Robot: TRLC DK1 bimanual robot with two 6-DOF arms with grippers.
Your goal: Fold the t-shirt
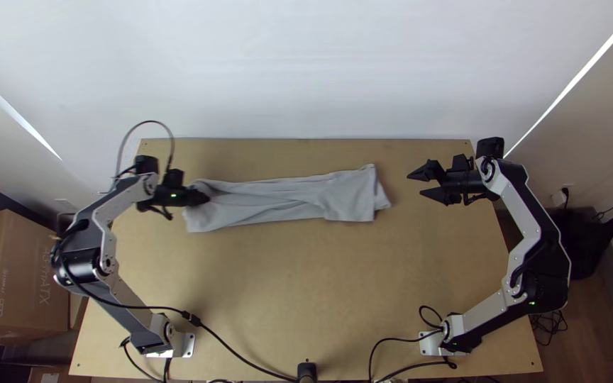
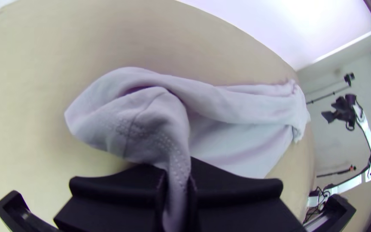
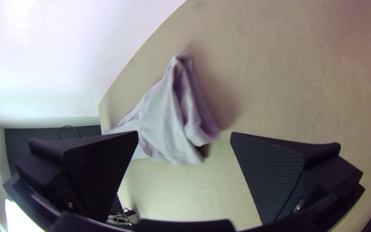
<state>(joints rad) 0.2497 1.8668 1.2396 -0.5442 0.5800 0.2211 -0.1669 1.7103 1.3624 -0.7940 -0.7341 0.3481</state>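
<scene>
The left end effector [image 1: 201,198] pinches the t-shirt [image 1: 349,197] (by one bunched end). The right end effector [image 1: 418,184] gapes nearby.

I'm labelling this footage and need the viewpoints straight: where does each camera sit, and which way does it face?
Top view: high over the near edge of the table, facing steeply down; left arm and right arm show.
Left wrist view: on the left arm, facing along the t-shirt past its left fingers.
Right wrist view: on the right arm, facing the t-shirt's end beyond its right fingers.
Both wrist views share the t-shirt.
</scene>
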